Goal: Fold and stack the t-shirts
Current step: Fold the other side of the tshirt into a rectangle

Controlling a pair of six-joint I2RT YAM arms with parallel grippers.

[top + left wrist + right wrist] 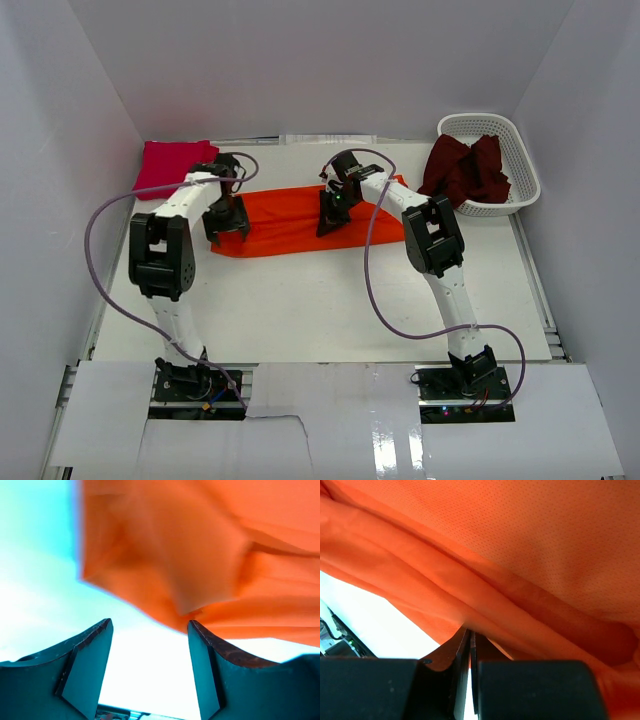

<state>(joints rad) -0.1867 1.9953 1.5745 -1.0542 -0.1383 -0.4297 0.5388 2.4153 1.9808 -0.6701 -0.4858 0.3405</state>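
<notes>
The bright orange t-shirt (285, 225) lies as a long folded strip across the back middle of the table. My right gripper (329, 224) is at the strip's middle. In the right wrist view it (470, 632) is shut on a fold of the orange cloth (520, 545), which peaks at the tips. My left gripper (228, 226) hovers at the strip's left end. In the left wrist view it (150, 630) is open and holds nothing, with the orange cloth (200, 555) just beyond the fingertips. The magenta t-shirt (171, 165) lies folded at the back left. The maroon t-shirt (466, 170) is bunched up in the basket.
A white lattice basket (524, 172) stands at the back right corner. White walls close in the table on the left, back and right. Purple cables loop from both arms over the near half of the table.
</notes>
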